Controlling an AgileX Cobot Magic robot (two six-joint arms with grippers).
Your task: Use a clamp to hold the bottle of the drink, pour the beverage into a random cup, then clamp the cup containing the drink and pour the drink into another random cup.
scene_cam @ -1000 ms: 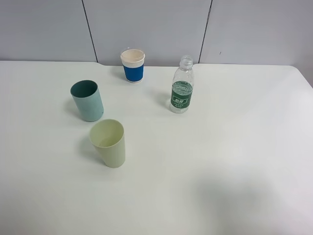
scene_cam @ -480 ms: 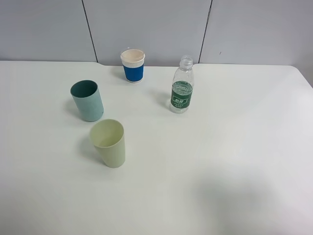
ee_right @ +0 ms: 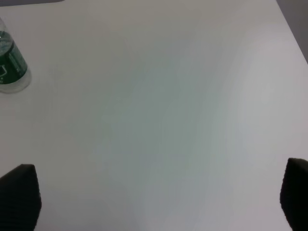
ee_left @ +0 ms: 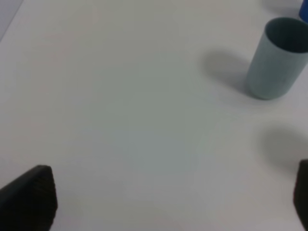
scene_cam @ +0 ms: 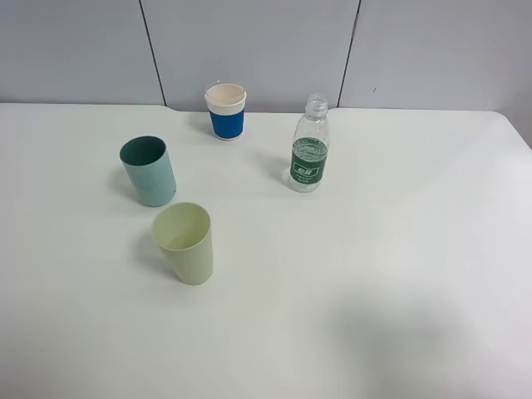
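Observation:
The bottle (scene_cam: 309, 150), clear with a green label, stands upright at the back of the table, right of centre; its beverage is too small to make out. The teal cup (scene_cam: 148, 170) stands on the left, and the pale yellow-green cup (scene_cam: 184, 243) stands nearer the front. Neither arm shows in the exterior view. In the left wrist view my left gripper (ee_left: 168, 195) is open over bare table, with the teal cup (ee_left: 279, 60) well ahead of it. My right gripper (ee_right: 156, 192) is also open over bare table, and the bottle (ee_right: 10, 67) sits far off at the frame's edge.
A blue-and-white paper cup (scene_cam: 226, 110) stands at the back near the grey wall panels, left of the bottle. The white table (scene_cam: 399, 274) ends at its right edge near the far right of the view.

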